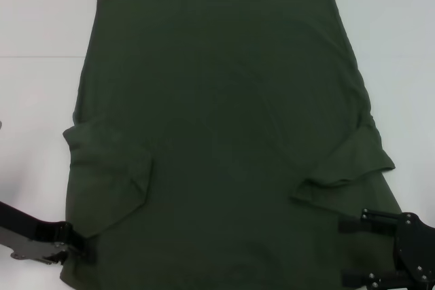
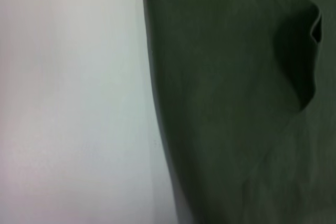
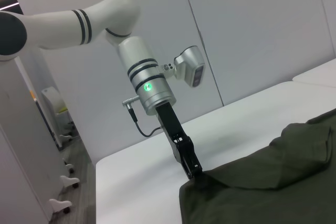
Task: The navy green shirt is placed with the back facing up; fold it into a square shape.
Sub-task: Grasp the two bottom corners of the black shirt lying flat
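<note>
The navy green shirt (image 1: 224, 134) lies flat on the white table (image 1: 41, 100), plain side up, with both sleeves turned inward over the body. My left gripper (image 1: 80, 244) is at the shirt's near left edge and touches the cloth at its corner. The right wrist view shows that same left gripper (image 3: 192, 172) with its tip on the shirt's corner (image 3: 210, 182). My right gripper (image 1: 352, 250) is open over the shirt's near right part, with no cloth between its fingers. The left wrist view shows the shirt's edge (image 2: 157, 103) and a folded sleeve (image 2: 299, 56).
Bare white table top (image 2: 73, 98) runs along both sides of the shirt and beyond its far hem. In the right wrist view a grey wall (image 3: 252, 35) rises behind the table, and a wheeled stand (image 3: 58, 182) is on the floor beside it.
</note>
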